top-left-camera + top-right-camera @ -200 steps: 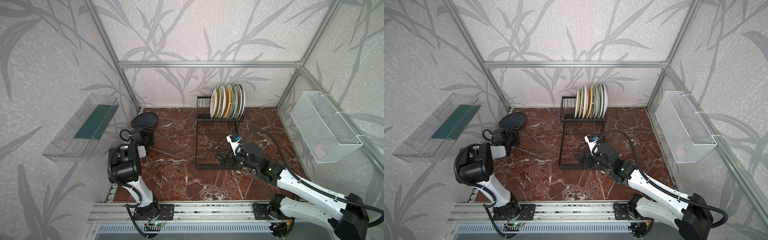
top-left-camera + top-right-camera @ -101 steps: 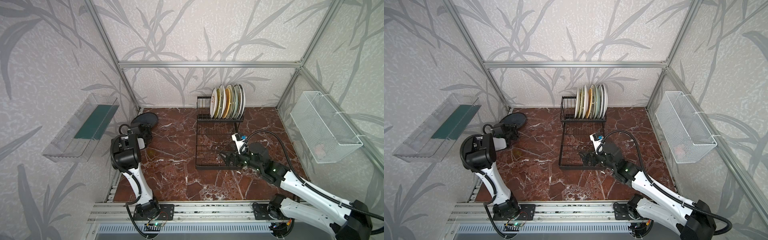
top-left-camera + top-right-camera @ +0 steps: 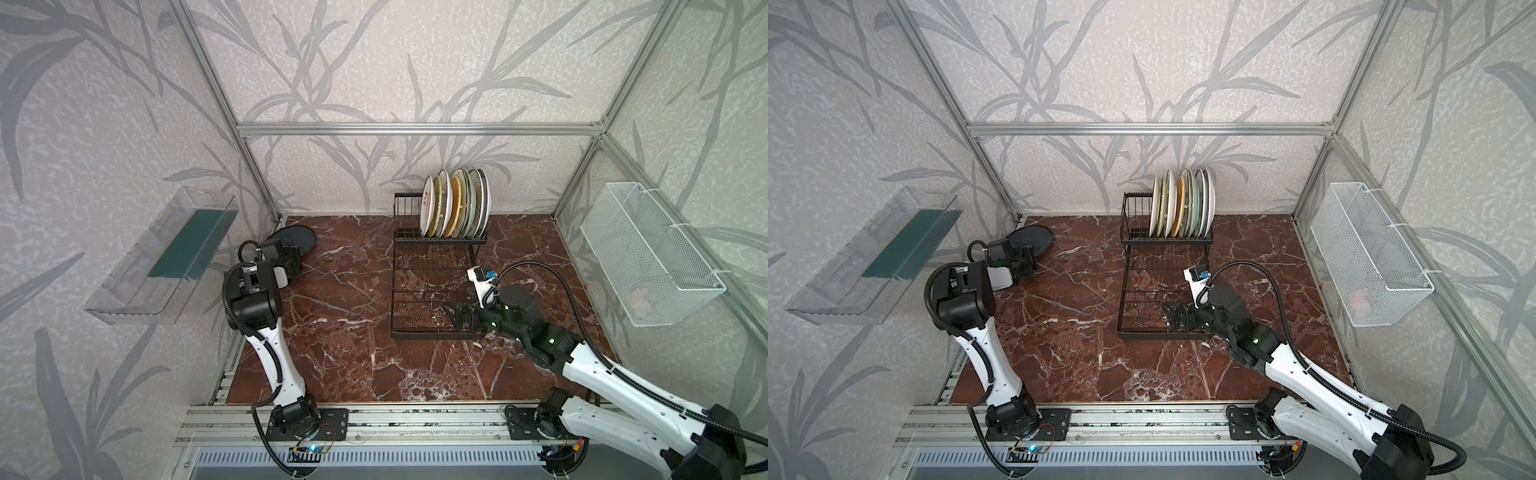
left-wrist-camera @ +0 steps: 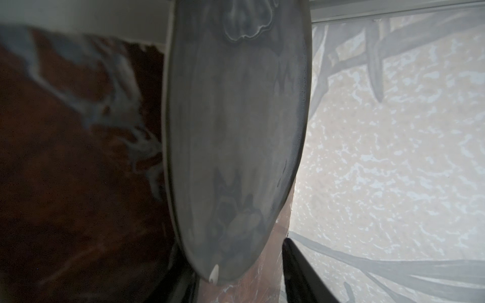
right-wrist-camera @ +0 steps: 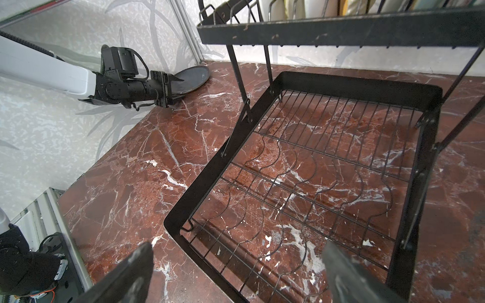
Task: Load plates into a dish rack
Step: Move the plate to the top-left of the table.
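Hanging on the left wall is a clear plastic bin (image 3: 166,257). Just inward of it, the left gripper (image 5: 176,86) reaches into the far left corner of the red marble tabletop (image 3: 345,332), where the black plate (image 3: 293,237) lies. The jaws are partly open and straddle the plate's near rim. In the left wrist view one finger (image 4: 296,265) stands clear of the plate with a gap showing, so nothing is clamped. At the middle back sits the dish rack (image 3: 392,299), its raised section holding a row of plates (image 3: 455,203) on edge. Above the near right part of its flat tray hovers the right gripper (image 3: 453,311), jaws spread wide and empty. In the right wrist view the wire grid shows between its fingers (image 5: 126,272). A white mesh basket (image 3: 648,253) hangs on the right wall.
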`<control>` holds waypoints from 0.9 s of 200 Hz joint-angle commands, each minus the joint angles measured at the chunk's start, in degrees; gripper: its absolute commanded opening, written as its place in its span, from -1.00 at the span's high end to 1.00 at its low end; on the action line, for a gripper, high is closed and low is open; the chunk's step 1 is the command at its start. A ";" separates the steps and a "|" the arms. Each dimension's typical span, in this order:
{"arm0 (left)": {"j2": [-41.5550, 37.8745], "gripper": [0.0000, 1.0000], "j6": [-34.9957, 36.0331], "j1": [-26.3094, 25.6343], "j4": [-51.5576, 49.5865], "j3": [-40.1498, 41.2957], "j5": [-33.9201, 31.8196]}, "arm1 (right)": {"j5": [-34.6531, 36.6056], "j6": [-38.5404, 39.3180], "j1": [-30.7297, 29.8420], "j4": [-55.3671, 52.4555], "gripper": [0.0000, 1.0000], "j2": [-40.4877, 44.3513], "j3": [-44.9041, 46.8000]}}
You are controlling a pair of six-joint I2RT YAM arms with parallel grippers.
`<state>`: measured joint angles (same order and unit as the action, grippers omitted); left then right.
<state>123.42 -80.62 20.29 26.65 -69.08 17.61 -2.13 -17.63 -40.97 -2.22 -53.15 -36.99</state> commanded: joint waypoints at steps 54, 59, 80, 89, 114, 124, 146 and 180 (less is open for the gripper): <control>3.53 0.40 -2.71 0.53 -2.44 -1.64 -1.77 | 2.43 -0.39 0.43 -2.86 -0.98 2.22 0.00; 3.59 0.44 -2.88 0.48 -2.40 -1.42 -1.78 | 2.56 -0.40 0.41 -2.99 -0.98 2.26 -0.02; 3.59 0.66 -3.23 0.62 -1.44 -1.01 -1.37 | 2.92 -0.48 0.40 -3.43 -0.98 2.69 -0.03; 3.59 0.75 -3.55 0.70 -1.06 -0.66 -1.00 | 3.05 -0.48 0.45 -3.50 -0.98 2.87 -0.10; 2.84 0.95 -3.79 0.67 0.59 0.97 -0.07 | 3.45 -0.39 0.54 -3.78 -0.98 2.96 -0.18; 2.41 1.00 -3.84 0.71 1.44 1.91 0.72 | 3.45 -0.47 0.54 -3.80 -0.98 2.96 -0.27; 0.60 1.00 -2.71 0.61 1.82 4.11 2.72 | 3.30 -0.57 0.54 -3.60 -0.98 2.87 -0.27; -3.15 1.00 -2.33 0.37 5.86 10.79 6.03 | 3.28 -0.65 0.51 -3.25 -0.98 2.52 -0.18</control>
<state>123.04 -84.42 20.91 32.32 -63.37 20.27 0.60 -17.85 -40.71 -5.50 -51.16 -36.99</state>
